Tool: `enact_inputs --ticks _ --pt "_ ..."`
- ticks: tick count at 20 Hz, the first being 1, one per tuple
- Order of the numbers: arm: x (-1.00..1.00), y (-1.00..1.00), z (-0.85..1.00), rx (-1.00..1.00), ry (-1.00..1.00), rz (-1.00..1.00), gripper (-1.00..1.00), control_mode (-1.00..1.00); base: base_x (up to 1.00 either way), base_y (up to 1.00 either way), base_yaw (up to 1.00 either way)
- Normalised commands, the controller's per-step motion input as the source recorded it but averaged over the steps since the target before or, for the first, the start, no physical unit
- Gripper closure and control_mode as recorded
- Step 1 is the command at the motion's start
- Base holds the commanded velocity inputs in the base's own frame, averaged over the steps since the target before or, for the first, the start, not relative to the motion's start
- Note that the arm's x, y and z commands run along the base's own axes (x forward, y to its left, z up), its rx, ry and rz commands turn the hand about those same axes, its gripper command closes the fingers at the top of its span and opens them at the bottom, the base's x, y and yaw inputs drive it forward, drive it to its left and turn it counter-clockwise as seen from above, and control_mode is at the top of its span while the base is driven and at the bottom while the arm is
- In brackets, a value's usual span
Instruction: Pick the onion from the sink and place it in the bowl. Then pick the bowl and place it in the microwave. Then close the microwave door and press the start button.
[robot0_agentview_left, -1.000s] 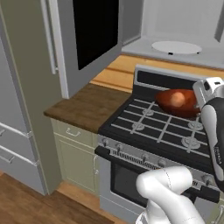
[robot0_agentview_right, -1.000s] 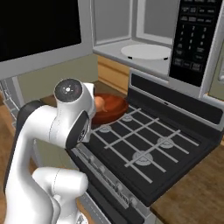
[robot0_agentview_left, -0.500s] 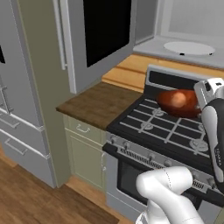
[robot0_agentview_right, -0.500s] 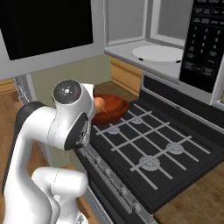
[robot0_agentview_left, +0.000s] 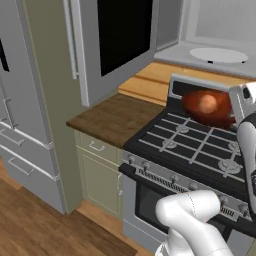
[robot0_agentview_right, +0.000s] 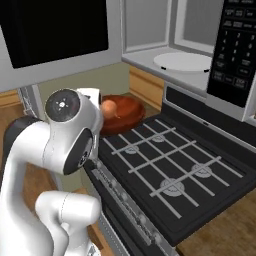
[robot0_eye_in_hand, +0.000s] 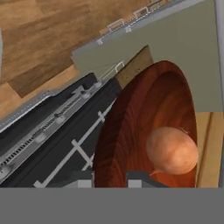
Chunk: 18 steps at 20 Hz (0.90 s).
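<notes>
1. The onion (robot0_eye_in_hand: 172, 150) is already sitting inside the bowl (robot0_eye_in_hand: 131, 144), so the first part of the task is looking finished; the onion is resting low on the bowl's inner slope.
2. The gripper (robot0_eye_in_hand: 110, 178) is pinching the bowl's rim: in the hand view the two dark fingertips (robot0_eye_in_hand: 83, 178) are standing close together on either side of the near edge, narrow and closed on the bowl.
3. The bowl is hanging in the air above the stove (robot0_agentview_left: 200, 150), over its back left burners, just in front of the stove's raised back panel in the left base view.
4. The microwave (robot0_agentview_right: 180, 45) is waiting above and behind the stove, its white turntable (robot0_agentview_right: 182, 62) bare, and the microwave door (robot0_agentview_left: 112, 45) is swinging wide open to the left.
5. So the second step is underway, as I judge it: the bowl is being carried but is not yet inside the microwave.
6. Left to do: setting the bowl on the turntable, letting go, shutting the door, and pressing start on the keypad (robot0_agentview_right: 235, 50).
</notes>
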Motion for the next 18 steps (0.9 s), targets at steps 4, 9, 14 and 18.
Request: enact_inputs --ticks 4,9,14,18 --pt "0.00 0.27 0.52 -0.01 -0.18 -0.33 1.00 -1.00 0.00 0.00 0.00" --pt "0.00 0.02 0.49 0.00 -0.20 -0.25 1.00 -1.00 0.00 0.00 0.00" --pt "0.18 -0.03 0.34 0.00 -0.22 -0.06 1.00 -1.00 0.00 0.00 0.00" --pt "0.44 -0.06 0.15 0.00 -0.01 0.00 1.00 -1.00 0.00 0.00 0.00"
